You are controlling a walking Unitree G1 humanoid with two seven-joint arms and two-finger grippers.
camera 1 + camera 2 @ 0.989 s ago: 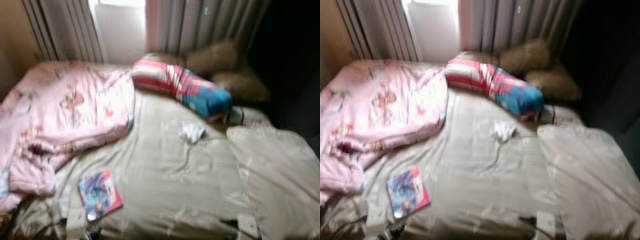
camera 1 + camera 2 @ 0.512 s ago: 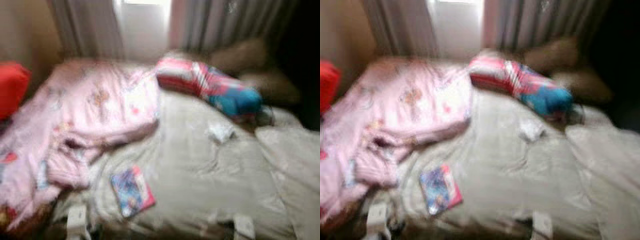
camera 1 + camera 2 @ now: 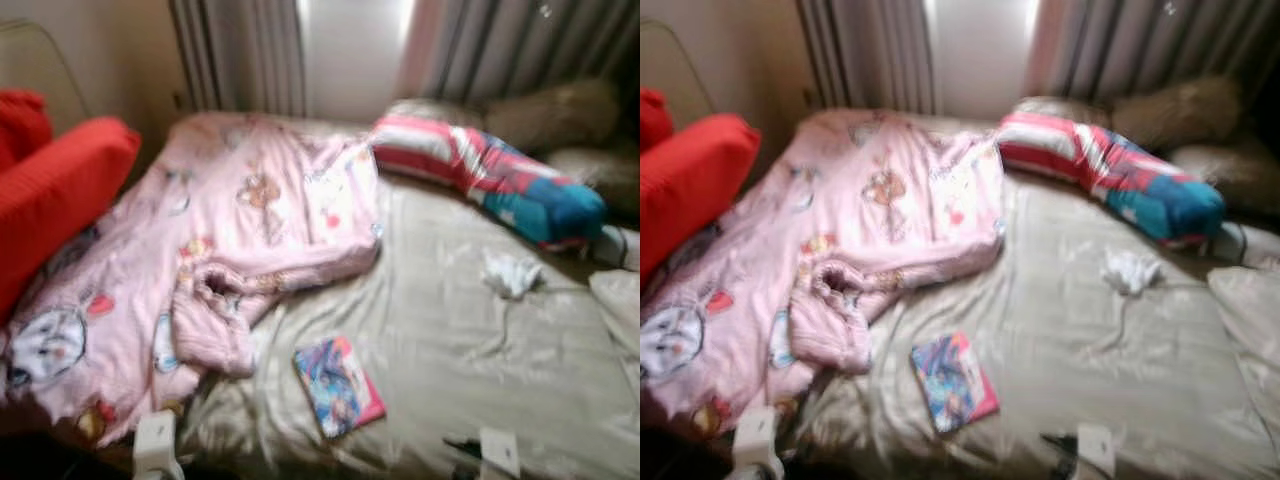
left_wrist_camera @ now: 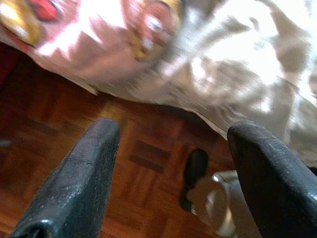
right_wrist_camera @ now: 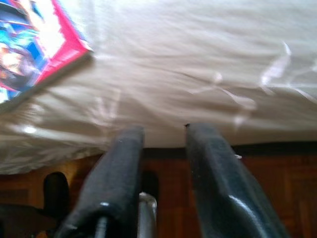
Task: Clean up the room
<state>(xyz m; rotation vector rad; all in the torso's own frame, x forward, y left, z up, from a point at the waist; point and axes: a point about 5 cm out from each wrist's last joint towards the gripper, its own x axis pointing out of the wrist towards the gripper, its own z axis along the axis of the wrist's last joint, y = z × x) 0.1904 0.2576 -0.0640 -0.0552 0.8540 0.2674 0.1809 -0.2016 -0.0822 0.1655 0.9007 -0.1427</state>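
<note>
You are looking down on a bed (image 3: 470,350) with a beige cover that takes up the middle and right of the frame. A pink blanket (image 3: 230,250) with cartoon prints lies crumpled over its left half, running from the top centre down to the lower left corner. A book (image 3: 338,386) with a pink and blue cover lies flat on the beige cover at lower centre, just right of the blanket's bunched edge and apart from it. A striped bolster (image 3: 480,180), red and white at one end and blue at the other, lies slanted at the upper right, and a small white cloth (image 3: 510,273) sits just below its blue end. Two brown cushions (image 3: 560,115) sit behind the bolster against the grey curtains (image 3: 240,50). A red cushion (image 3: 50,195) fills the left edge of the frame.

Your left gripper (image 4: 173,183) hangs low at the bed's edge over the wooden floor (image 4: 69,109), its two fingers spread wide apart with nothing between them. Your right gripper (image 5: 166,183) also sits low at the bed's edge, its fingers close together with a narrow gap and nothing held. In the right wrist view the book shows in the upper left corner, well apart from the fingertips.
</note>
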